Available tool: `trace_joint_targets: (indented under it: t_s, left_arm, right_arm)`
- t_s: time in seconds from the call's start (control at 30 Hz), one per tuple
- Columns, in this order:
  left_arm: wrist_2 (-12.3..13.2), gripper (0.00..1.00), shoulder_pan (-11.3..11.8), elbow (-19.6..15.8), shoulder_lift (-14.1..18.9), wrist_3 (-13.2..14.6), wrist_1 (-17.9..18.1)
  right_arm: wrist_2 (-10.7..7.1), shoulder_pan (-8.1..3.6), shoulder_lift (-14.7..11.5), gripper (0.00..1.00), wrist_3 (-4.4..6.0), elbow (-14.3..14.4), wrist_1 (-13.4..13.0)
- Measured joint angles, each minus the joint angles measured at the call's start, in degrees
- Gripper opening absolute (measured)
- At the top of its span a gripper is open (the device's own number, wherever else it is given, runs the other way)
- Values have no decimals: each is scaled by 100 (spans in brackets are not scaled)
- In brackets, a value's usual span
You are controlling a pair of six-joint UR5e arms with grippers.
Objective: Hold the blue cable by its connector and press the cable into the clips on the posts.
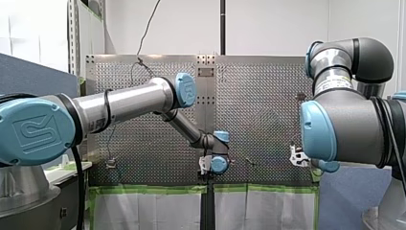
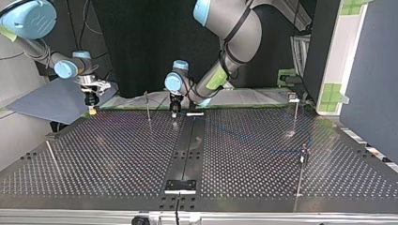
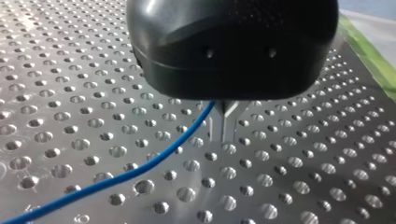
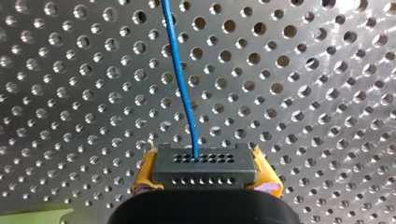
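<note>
Blue cable (image 4: 180,70) — connector (image 4: 204,164) clamped in right gripper (image 4: 205,173); perforated table (image 4: 70,93) beneath

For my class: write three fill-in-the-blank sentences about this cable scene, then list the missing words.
My right gripper is shut on a black ____.
The cable running from it is ____.
The metal table is dotted with round ____.
Missing: connector; blue; holes.

The connector (image 4: 204,165) sat between my right gripper's (image 4: 205,173) pads, the cable (image 4: 180,70) leaving it toward twelve o'clock in the right wrist view. In the top view a post (image 2: 147,105) stood at nine o'clock of my left gripper (image 2: 174,110), which perhaps touched the table (image 2: 117,154).
</note>
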Motion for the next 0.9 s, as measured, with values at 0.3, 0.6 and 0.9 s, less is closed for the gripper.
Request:
trace_joint_targets:
  t_s: [0.3, 0.6, 0.9]
  left_arm:
    - [-23, 49, -47, -264, 4, 215, 81]
    - [330, 85, -97, -170, 22, 451, -172]
    - [731, 100, -187, -444, 176, 847, -607]
  right_arm:
    - [-48, 11, 8, 0, 38, -51, 23]
    - [-56, 35, 17, 0, 50, -54, 32]
    - [-56, 38, 26, 0, 66, -55, 37]
